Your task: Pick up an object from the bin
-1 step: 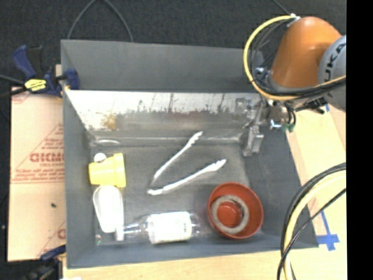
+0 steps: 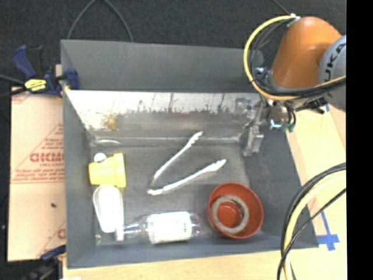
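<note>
Though near bin wall [image 2: 175, 112], gripper [image 2: 252, 148] unobstructed.

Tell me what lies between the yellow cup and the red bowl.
White tongs lie between them on the bin floor, seen in the camera view.

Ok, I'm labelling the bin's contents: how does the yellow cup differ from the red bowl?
The yellow cup lies on its side at the bin's left; the red bowl sits upright at the lower right. The cup is narrower, the bowl wider and shallower. The bowl holds a ring-shaped roll; the cup's inside is hidden. Both lie clear of the gripper.
</note>
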You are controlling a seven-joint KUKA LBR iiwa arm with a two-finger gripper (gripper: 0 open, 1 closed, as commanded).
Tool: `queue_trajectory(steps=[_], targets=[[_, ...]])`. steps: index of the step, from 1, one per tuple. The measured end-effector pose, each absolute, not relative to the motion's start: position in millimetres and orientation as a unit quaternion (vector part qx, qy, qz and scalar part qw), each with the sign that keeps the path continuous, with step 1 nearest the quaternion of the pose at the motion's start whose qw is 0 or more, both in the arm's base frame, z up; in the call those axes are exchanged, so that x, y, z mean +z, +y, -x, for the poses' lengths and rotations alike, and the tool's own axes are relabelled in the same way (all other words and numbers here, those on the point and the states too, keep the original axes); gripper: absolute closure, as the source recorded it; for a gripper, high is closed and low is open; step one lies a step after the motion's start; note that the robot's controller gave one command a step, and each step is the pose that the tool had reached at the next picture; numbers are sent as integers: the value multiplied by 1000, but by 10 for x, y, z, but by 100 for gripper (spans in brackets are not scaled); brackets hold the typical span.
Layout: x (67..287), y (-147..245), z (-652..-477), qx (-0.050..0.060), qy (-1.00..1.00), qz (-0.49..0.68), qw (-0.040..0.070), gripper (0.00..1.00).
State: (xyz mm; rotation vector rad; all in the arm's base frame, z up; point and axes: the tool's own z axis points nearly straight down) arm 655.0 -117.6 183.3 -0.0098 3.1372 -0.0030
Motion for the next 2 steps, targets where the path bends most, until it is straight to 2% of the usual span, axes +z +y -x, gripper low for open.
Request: queue_trajectory(steps=[1,2], targets=[[1089,-1277,-6472,-1,997,79,1,0],[1275,-1221,-6436,0,998,60,-2,0]])
